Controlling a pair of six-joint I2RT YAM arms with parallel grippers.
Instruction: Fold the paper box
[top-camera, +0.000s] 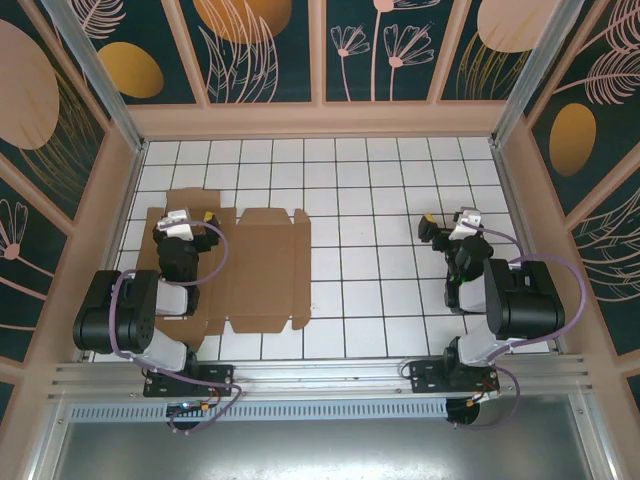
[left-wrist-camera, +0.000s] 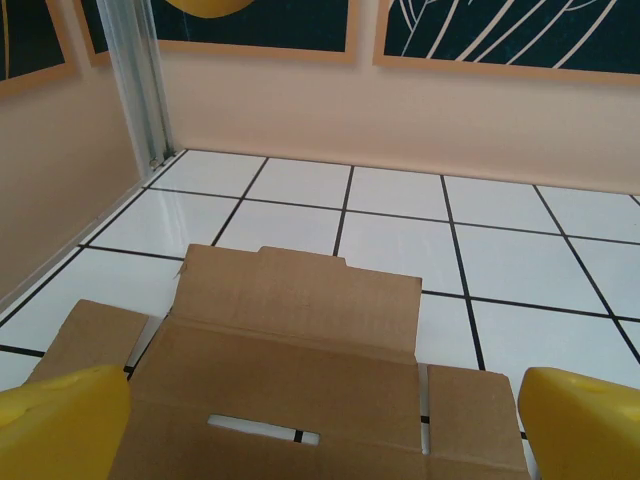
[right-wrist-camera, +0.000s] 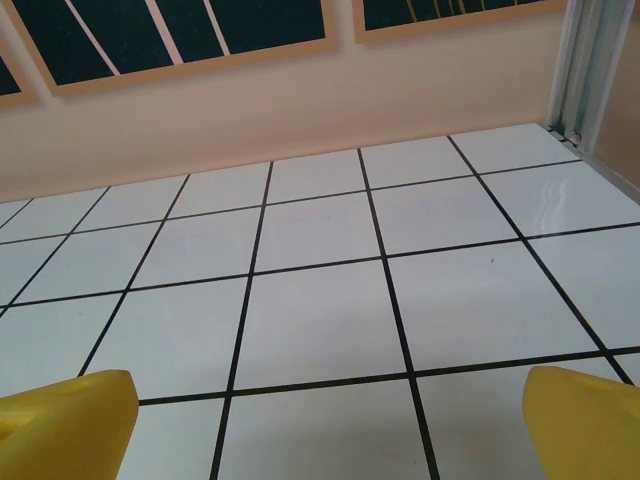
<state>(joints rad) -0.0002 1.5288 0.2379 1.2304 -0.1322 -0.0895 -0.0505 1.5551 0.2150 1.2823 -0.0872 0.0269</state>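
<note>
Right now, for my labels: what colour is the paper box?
The paper box is plain brown; clearest in left wrist view.

The box (top-camera: 265, 270) is a plain brown, unmarked cardboard sheet, die-cut and unfolded. It lies flat on the left half of the white tiled table (top-camera: 380, 290). Straight creases divide it into long panels, and small flaps and tabs notch its outer edges. In the left wrist view a narrow slot (left-wrist-camera: 262, 430) is cut through one panel. Beyond a crease, a tabbed flap points toward the far wall.
</note>
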